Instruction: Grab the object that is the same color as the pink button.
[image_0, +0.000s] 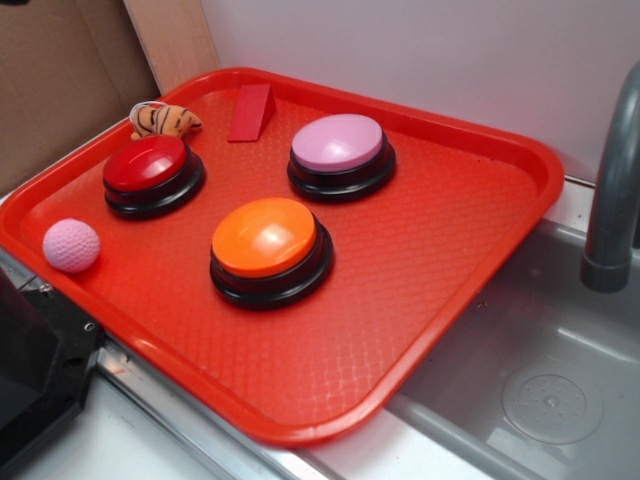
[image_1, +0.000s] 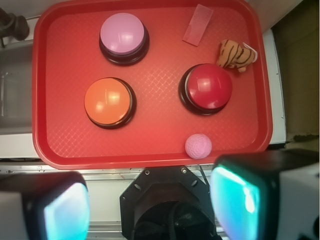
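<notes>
So the claw (image_1: 150, 205) hangs spread wide and empty above the tray (image_1: 150, 150); the pink ball (image_1: 198, 146), matching the pink button (image_1: 123, 35), lies ungrasped.

A small pale pink ball (image_0: 71, 245) (image_1: 198, 146), its surface dimpled like knitting, rests on the red tray close to one rim; in the wrist view it lies at about 5 o'clock from the tray's middle, clear of everything around it. The pink button (image_0: 340, 152) (image_1: 123, 36), a large pale pink-lilac dome seated upright on a round black base, stands at about 11 o'clock in that same view, well apart from the ball and far bigger than it.
</notes>
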